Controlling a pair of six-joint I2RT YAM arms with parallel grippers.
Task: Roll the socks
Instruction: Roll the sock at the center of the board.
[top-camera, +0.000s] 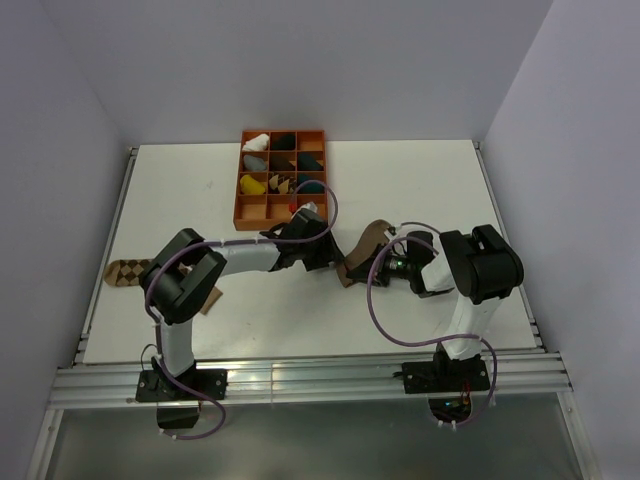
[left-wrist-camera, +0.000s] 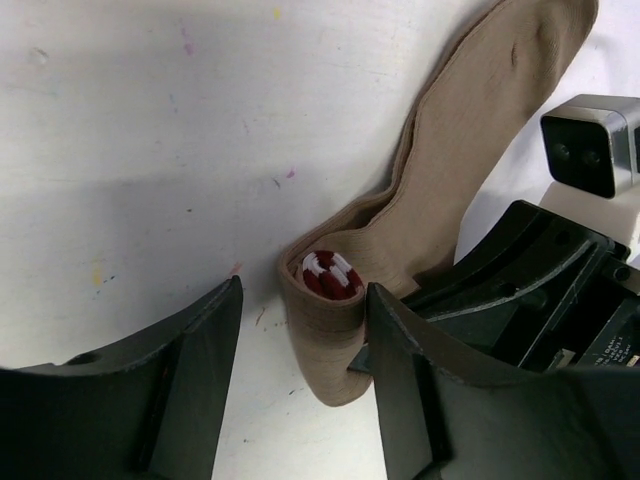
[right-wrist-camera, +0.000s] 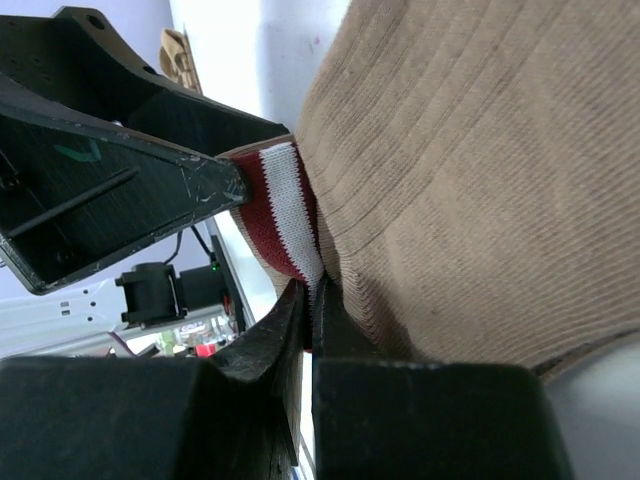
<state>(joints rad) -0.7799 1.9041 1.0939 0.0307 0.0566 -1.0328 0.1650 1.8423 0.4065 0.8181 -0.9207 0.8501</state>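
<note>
The tan-brown sock (top-camera: 372, 238) lies at the table's middle, its cuff end rolled up. In the left wrist view the roll (left-wrist-camera: 335, 320) shows the red-and-white cuff (left-wrist-camera: 328, 275) coiled inside. My left gripper (left-wrist-camera: 303, 292) is open and straddles this roll, which touches the right finger (left-wrist-camera: 420, 380). My right gripper (right-wrist-camera: 312, 292) is shut on the sock's fabric (right-wrist-camera: 470, 180) beside the striped cuff (right-wrist-camera: 280, 215). In the top view the two grippers, left (top-camera: 328, 255) and right (top-camera: 378, 265), meet at the sock. The argyle sock (top-camera: 127, 272) lies flat at the table's left edge.
An orange compartment organizer (top-camera: 325, 135) with several sock bundles stands at the back, just behind the left arm. The left arm's elbow (top-camera: 185, 275) hangs over the table's left part next to the argyle sock. The table's raised rim (top-camera: 505, 240) runs along the right side.
</note>
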